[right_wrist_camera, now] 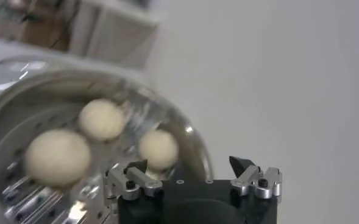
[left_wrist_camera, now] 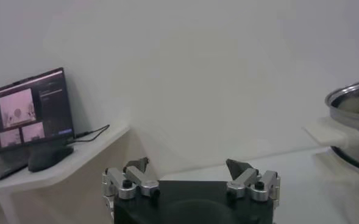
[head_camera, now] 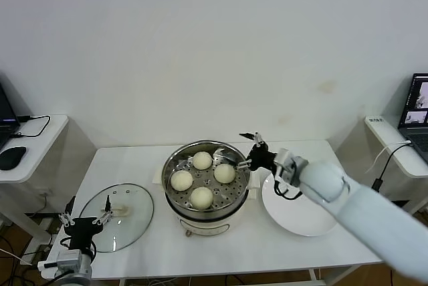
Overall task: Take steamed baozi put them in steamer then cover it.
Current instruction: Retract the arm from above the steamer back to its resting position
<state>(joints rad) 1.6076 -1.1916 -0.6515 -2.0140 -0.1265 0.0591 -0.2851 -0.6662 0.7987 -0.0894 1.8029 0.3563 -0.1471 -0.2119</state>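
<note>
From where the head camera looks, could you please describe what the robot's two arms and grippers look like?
The right arm is a smooth white shell with black cables looping at the wrist. The right gripper has a black body with silver metal brackets and dark pointed fingertips. The left gripper is built the same: black body, silver brackets, black cabling, on a grey-white wrist.

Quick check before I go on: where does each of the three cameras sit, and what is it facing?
Head: high, looking down at the table; both arms show.
Left wrist: on the left end effector, low by the cover, facing a laptop and wall.
Right wrist: on the right end effector, at the steamer's rim.
Shared: the steamer appears in all three.
</note>
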